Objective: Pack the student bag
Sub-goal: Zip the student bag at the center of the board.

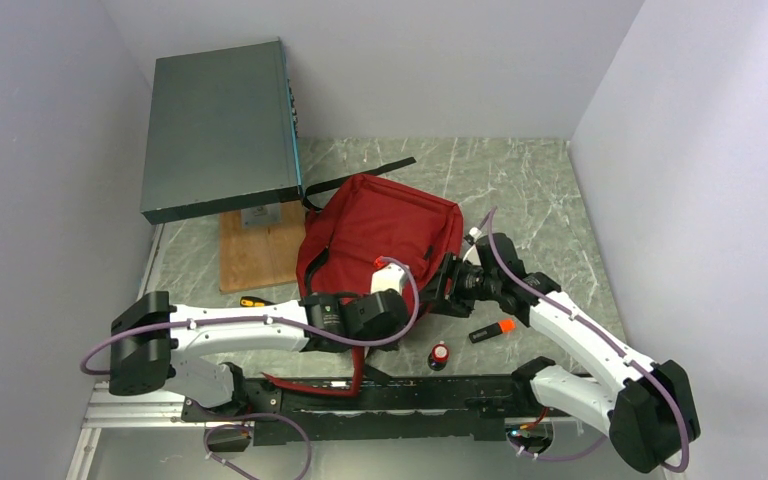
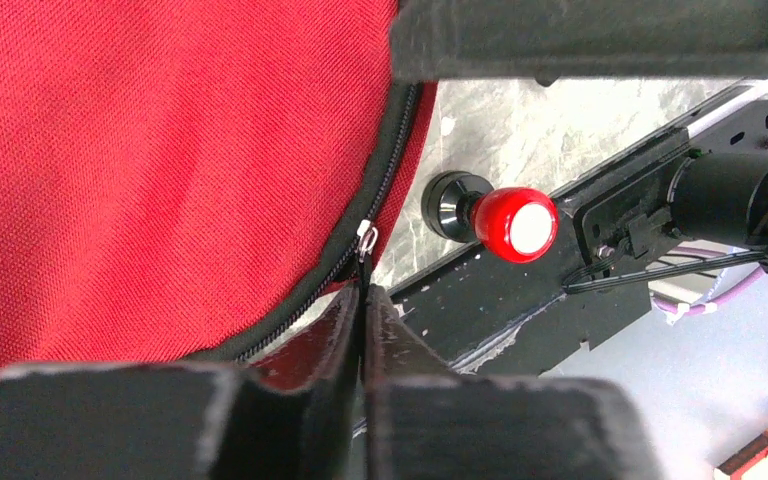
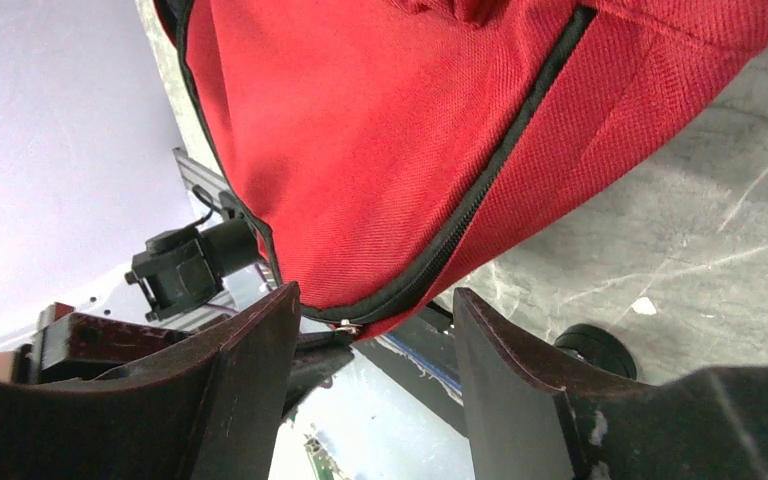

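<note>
The student bag point(image 1: 380, 232), dark red with a black zip, lies mid-table. It fills about half of the left wrist view point(image 2: 160, 170) and of the right wrist view point(image 3: 380, 150). My left gripper point(image 1: 397, 287) is at the bag's near right corner. Its jaws point(image 2: 363, 300) are pressed together, with the metal zip pull point(image 2: 366, 238) of the black zip just beyond their tips. My right gripper point(image 1: 450, 281) is open just right of that corner. In the right wrist view it point(image 3: 375, 325) stands either side of the bag's lower edge and the zip pull point(image 3: 348, 326), without touching.
A small black bottle with a red cap point(image 1: 439, 354) and a black-and-orange marker point(image 1: 492, 331) lie near the front rail point(image 1: 440, 392). A yellow-and-black tool point(image 1: 253, 301), a wooden board point(image 1: 256, 252) and a dark green box point(image 1: 222, 130) are at the left.
</note>
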